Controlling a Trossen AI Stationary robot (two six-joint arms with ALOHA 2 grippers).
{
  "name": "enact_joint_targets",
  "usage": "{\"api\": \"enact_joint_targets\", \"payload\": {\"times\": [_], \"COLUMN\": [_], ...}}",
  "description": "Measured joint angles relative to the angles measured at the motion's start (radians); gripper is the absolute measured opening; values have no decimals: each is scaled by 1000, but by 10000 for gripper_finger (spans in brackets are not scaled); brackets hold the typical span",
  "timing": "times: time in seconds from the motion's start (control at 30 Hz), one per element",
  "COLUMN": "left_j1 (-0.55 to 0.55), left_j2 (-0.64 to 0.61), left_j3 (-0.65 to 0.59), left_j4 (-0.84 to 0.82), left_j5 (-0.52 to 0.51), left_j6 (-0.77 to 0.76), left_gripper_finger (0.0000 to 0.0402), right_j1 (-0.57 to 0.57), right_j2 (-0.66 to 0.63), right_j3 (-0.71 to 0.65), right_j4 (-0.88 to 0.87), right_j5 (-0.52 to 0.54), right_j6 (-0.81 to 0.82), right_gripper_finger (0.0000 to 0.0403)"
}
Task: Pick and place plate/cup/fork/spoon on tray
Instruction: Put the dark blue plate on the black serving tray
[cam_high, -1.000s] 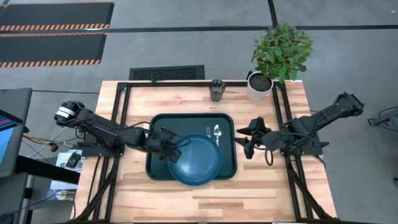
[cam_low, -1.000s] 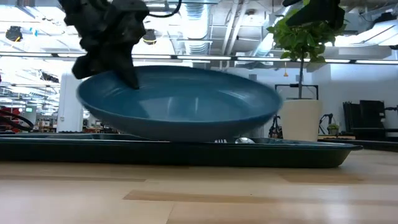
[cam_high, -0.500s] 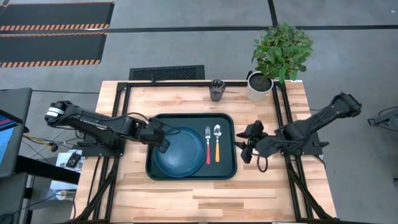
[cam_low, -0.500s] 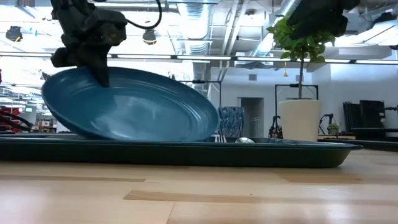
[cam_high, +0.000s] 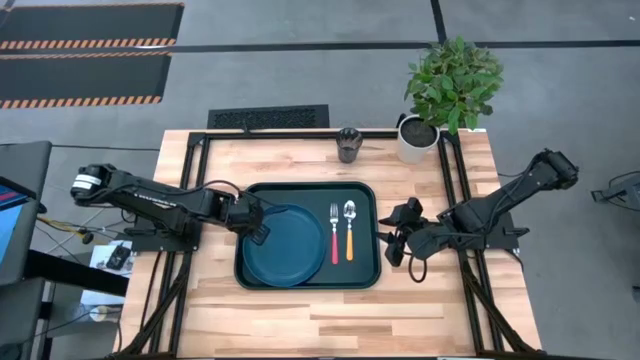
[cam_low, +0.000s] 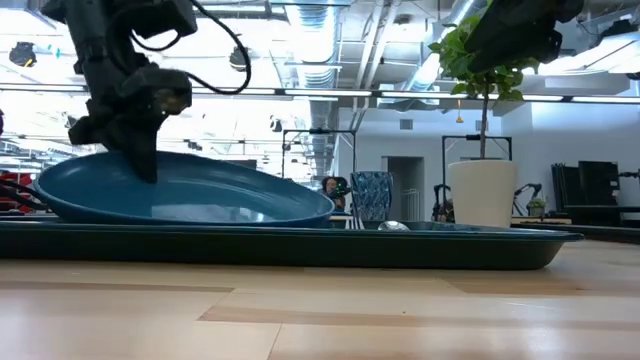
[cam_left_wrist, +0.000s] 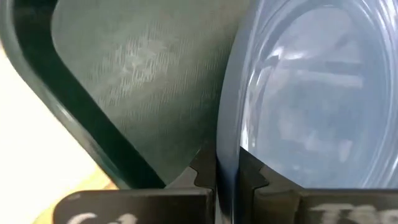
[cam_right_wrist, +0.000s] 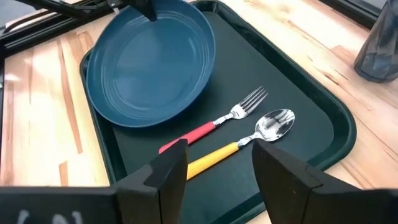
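Plate (cam_high: 285, 245): round and blue, lying in the left part of the tray, right rim beside the fork; in the low view (cam_low: 180, 195) slightly tilted, left edge higher than the right.
Left gripper (cam_high: 256, 224): closed on the plate's upper left rim, with the rim pinched between the fingers (cam_left_wrist: 202, 177) in the left wrist view.
Tray (cam_high: 360, 275): dark green, at the middle of the desk, carrying plate, fork and spoon.
Fork (cam_high: 334, 232): red-pink handle, lying in the right part of the tray, tines toward the far edge, just right of the plate; also seen from the right wrist (cam_right_wrist: 214, 122).
Spoon (cam_high: 349, 228): orange-yellow handle, parallel to the fork and just right of it, bowl toward the far edge; bowl shows silver in the right wrist view (cam_right_wrist: 273, 122).
Cup (cam_high: 348, 144): dark translucent tumbler, upright on the desk at its far edge, beyond the tray and well apart from it.
Right gripper (cam_high: 392, 237): hangs just beside the tray's right edge, fingers (cam_right_wrist: 165, 171) spread apart and holding nothing.
Plant pot (cam_high: 415, 140): white, with a green plant, at the desk's far right corner, right of the cup.
Desk (cam_high: 300, 310): light wooden top.
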Motion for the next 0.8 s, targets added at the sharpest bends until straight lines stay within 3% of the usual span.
{"api": "enact_joint_targets", "payload": {"times": [0.27,0.8], "left_j1": [49,52], "left_j2": [1,4], "left_j3": [-78,-118], "left_j4": [63,93], "left_j5": [46,31], "left_j6": [41,56], "left_gripper_finger": [13,145], "right_j1": [0,0], "right_j2": [0,0], "right_j3": [0,0], "right_j4": [0,-3], "right_j5": [0,0], "right_j6": [7,7], "right_gripper_finger": [197,190]}}
